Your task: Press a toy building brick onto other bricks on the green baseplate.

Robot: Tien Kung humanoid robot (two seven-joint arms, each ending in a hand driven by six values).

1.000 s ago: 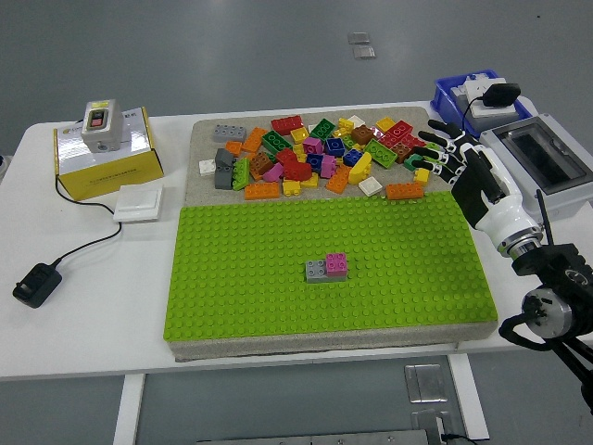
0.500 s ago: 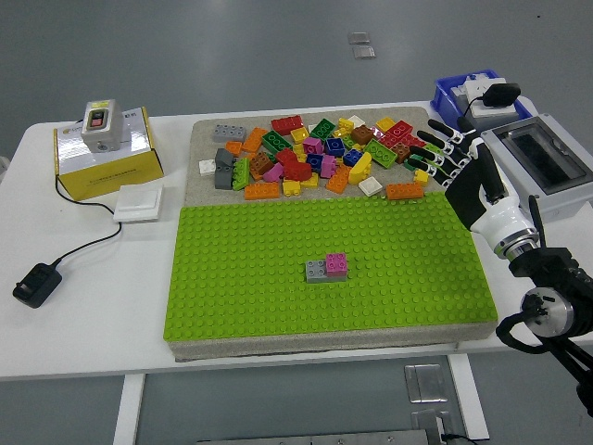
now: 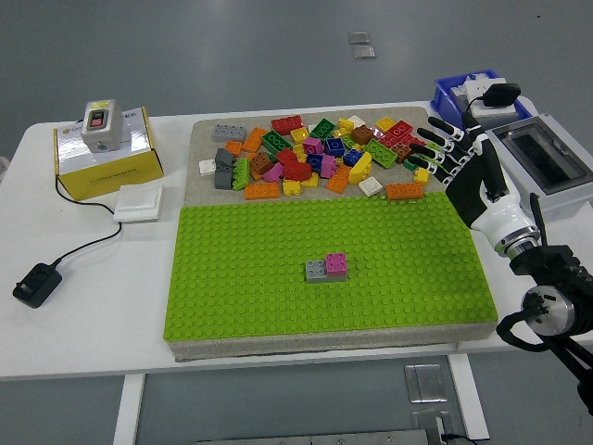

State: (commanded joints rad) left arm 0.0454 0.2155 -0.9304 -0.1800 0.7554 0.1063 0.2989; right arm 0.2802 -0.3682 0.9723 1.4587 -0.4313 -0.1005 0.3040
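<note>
A green baseplate (image 3: 398, 278) covers the near half of a grey mat. Near its middle a grey brick (image 3: 317, 271) stands with a pink brick (image 3: 336, 266) on top of its right half. Behind the plate lies a heap of loose coloured bricks (image 3: 315, 156). My right hand (image 3: 437, 148) hovers at the heap's right end with its fingers spread, holding nothing, its fingertips over a yellow brick (image 3: 422, 174) and an orange brick (image 3: 404, 191). The left arm does not show.
A yellow box (image 3: 107, 153) with a grey switch on top, a white pad (image 3: 139, 203) and a black plug (image 3: 35, 285) on a cable sit at the left. A blue bin (image 3: 454, 93) and a grey case (image 3: 547, 158) stand at the right.
My right hand has risen slightly and shifted a little toward the back; its fingers stay spread. The bricks have not moved.
</note>
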